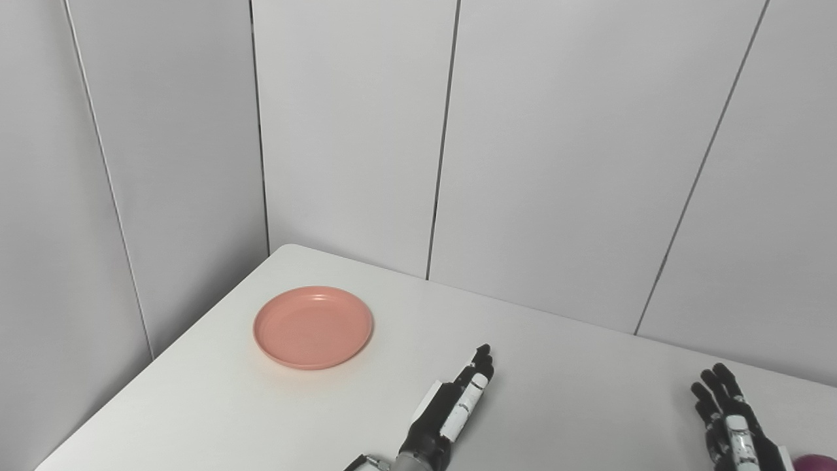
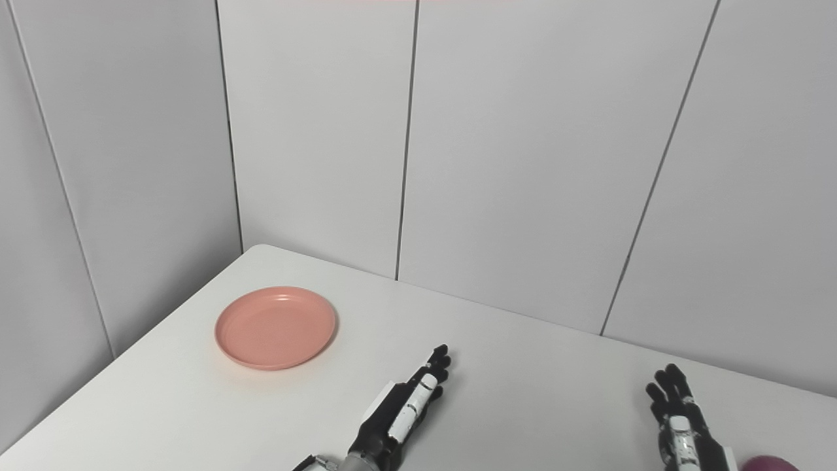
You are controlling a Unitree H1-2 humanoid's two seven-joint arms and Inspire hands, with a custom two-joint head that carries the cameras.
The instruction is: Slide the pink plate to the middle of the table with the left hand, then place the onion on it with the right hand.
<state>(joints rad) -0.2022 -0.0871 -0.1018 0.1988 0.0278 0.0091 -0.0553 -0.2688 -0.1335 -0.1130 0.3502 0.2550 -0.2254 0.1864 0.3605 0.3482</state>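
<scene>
The pink plate (image 1: pixel 313 326) lies empty on the white table (image 1: pixel 562 366), toward its far left corner. My left hand (image 1: pixel 451 409) is open over the table's near middle, fingers stretched out flat and pointing away, well to the right of the plate and apart from it. My right hand (image 1: pixel 729 422) is open near the right bottom edge, fingers spread. Just right of it, a sliver of the purple onion (image 1: pixel 814 462) shows at the bottom edge, mostly cut off. Neither hand holds anything.
Grey wall panels (image 1: pixel 536 144) close in the table behind and on the left. The table's left edge (image 1: pixel 163 353) runs diagonally just left of the plate.
</scene>
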